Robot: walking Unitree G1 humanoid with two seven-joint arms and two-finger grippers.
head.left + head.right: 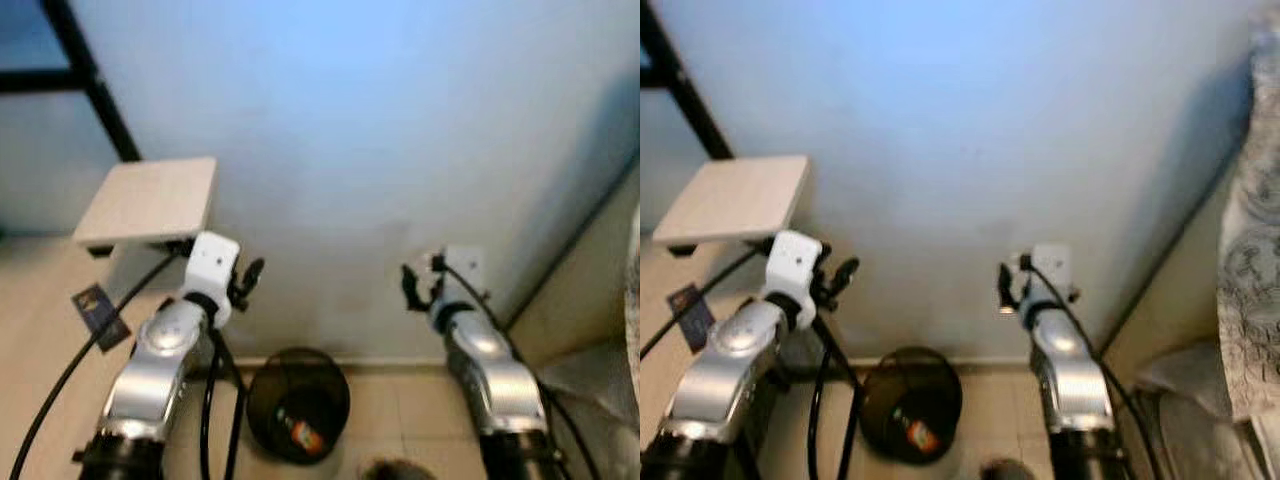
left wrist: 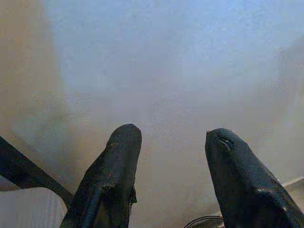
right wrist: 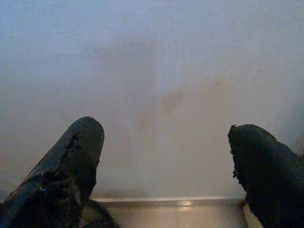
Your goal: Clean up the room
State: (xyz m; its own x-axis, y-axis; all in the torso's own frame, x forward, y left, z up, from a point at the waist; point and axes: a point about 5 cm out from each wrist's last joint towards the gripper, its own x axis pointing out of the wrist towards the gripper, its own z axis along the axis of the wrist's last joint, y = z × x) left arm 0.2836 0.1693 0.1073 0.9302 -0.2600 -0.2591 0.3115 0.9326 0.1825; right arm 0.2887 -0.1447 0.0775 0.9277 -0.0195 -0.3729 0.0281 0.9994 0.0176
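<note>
A black mesh waste bin (image 1: 298,403) stands on the tiled floor against the pale wall, between my two arms. Inside it lies a small item with an orange and white label (image 1: 305,436). My left gripper (image 2: 173,156) is raised above and left of the bin, open, with nothing between its fingers. My right gripper (image 3: 166,152) is raised above and right of the bin, also open and empty. Both face the bare wall.
A light wooden shelf (image 1: 150,200) juts from the wall at the left, beside a black frame (image 1: 95,85). A dark card lies behind a cable below it. At the right, patterned fabric (image 1: 1255,250) hangs by the corner.
</note>
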